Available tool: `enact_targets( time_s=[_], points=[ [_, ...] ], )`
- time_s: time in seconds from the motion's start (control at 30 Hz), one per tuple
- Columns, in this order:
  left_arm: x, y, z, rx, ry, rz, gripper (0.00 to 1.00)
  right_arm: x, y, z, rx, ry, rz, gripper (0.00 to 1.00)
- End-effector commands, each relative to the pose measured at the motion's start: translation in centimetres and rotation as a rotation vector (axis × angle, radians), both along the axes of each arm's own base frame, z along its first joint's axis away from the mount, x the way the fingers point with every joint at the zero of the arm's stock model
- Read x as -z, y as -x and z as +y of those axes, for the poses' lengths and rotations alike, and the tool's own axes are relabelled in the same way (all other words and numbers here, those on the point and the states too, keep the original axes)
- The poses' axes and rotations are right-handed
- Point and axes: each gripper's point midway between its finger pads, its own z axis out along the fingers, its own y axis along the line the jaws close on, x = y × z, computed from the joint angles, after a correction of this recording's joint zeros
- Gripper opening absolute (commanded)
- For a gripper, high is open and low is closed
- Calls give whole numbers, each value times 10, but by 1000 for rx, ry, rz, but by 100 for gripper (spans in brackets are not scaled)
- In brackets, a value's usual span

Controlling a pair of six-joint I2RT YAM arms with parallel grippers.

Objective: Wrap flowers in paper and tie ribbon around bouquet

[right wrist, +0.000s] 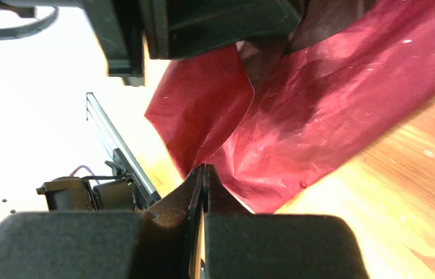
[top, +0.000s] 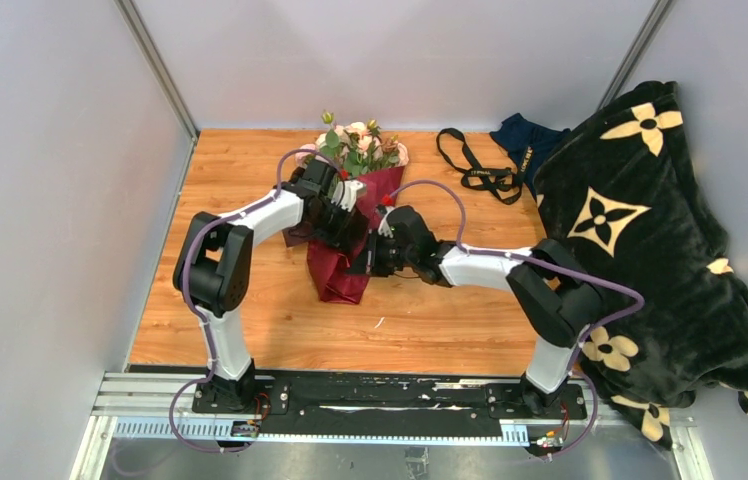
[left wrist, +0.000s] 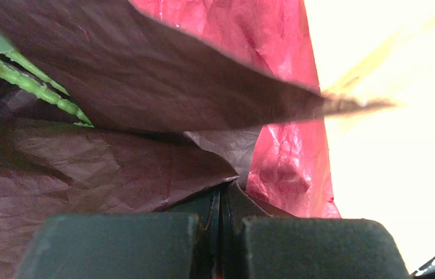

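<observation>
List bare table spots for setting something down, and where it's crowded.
Free: wood left of the bouquet to the left wall; near strip between its tip and the base rail. Crowded: far right, with ribbon, navy cloth, black blanket.

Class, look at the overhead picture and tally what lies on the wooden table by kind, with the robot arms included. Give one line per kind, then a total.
robot arms: 2, the left arm and the right arm
cloths: 2, the navy cloth and the black blanket
ribbon: 1
bunch of flowers: 1
sheet of red paper: 1
Total: 7
</observation>
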Motion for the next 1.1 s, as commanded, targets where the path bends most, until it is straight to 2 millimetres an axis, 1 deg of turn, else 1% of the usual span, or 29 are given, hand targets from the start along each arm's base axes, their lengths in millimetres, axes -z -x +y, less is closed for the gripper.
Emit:
enact_targets(
  time_s=[0.0,0.03,0.07,0.1,0.13,0.17,0.2,0.27,0.3,0.33,0.37,0.43,0.5,0.57,0.63,0.67,0.7,0.73,0.8,0.9,0.97,1.07],
  points=[
    [9,-7,0,24,-49,-40,0,-6,-16,-34,101,58,-23,0],
    [10,-6,0,28,-52,-42,0,-3,-22,-46,124,76,-27,0],
    [9,-5,0,31,-55,-43,0,-1,-30,-56,139,88,-34,3],
    [6,-5,-1,36,-57,-55,0,3,-44,-69,158,104,-38,5],
    [4,-4,-2,41,-62,-64,0,8,-50,-75,142,132,-38,8],
    [0,-4,-3,50,-65,-80,0,16,-63,-87,147,172,-29,14],
    [-4,-3,-4,61,-69,-93,0,21,-71,-92,133,196,-23,23],
    [-9,0,-8,81,-78,-117,0,31,-89,-99,122,226,-19,38],
    [-12,2,-10,95,-83,-125,0,32,-100,-101,120,238,-26,42],
    [-14,4,-11,105,-88,-133,0,38,-109,-103,118,251,-21,45],
    [-14,6,-12,114,-93,-137,0,40,-116,-102,109,254,-25,47],
    [-16,9,-15,130,-97,-141,0,56,-123,-101,84,283,2,48],
    [-17,12,-20,155,-104,-151,0,62,-127,-91,48,262,12,43],
    [-20,16,-27,192,-120,-165,0,69,-130,-83,23,235,31,29],
    [-25,20,-38,245,-129,-190,0,76,-132,-80,20,225,46,11],
    [-28,21,-44,267,-130,-205,0,80,-130,-79,17,220,63,6],
    [-32,23,-50,291,-129,-221,0,79,-132,-75,15,196,52,2],
    [-34,25,-57,313,-130,-234,0,78,-131,-72,8,175,56,0],
    [-37,27,-68,355,-137,-259,0,78,-126,-69,2,134,68,0],
    [-33,28,-75,385,-160,-266,0,77,-117,-70,-2,114,78,0],
    [-23,27,-72,389,-191,-254,0,74,-112,-73,-2,111,73,0],
    [-4,26,-61,410,-258,-242,0,64,-109,-81,8,117,55,0]
  ],
)
